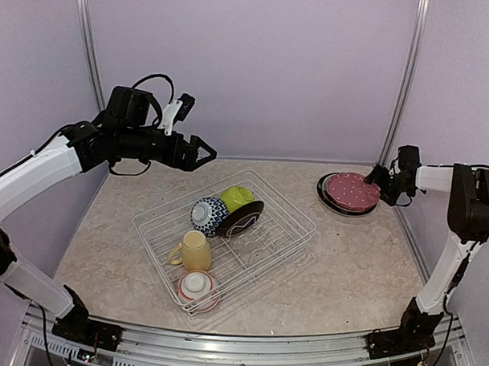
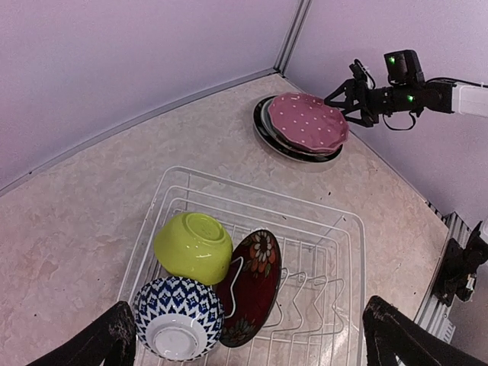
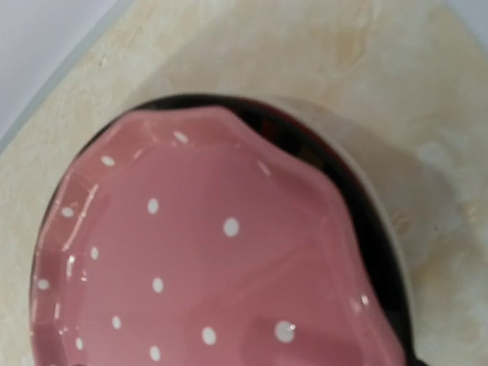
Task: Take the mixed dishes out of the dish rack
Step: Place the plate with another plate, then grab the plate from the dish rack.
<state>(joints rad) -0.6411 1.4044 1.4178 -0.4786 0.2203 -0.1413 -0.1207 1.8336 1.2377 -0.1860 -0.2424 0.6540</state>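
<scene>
While the left gripper (image 1: 207, 153) hangs above the table just beyond the far-left side of the rack (image 1: 284, 233), its fingers (image 2: 107, 343) are spread wide and hold nothing, as the left wrist view shows with one fingertip at each lower corner. Inside the white wire rack, at mid-table, five dishes remain: a lime bowl (image 1: 237, 197) at the far side, a blue-patterned bowl (image 1: 208, 214) just beside it with its foot ring turned outward, and a dark red plate (image 1: 242, 218) standing on edge against both. Nearer the arms lie a yellow mug (image 1: 195, 249), handle to the left, and a red-white bowl (image 1: 197, 286) in the near corner, foot ring up. At the far right of the table, well apart from the rack, a pink dotted plate (image 1: 353, 189) lies on top of a black plate (image 1: 324, 194). The right gripper (image 1: 375, 178) is at the pink plate's right edge; its fingers are apart, not clamped on the rim, and the right wrist view shows only the plate stack filling the frame.
</scene>
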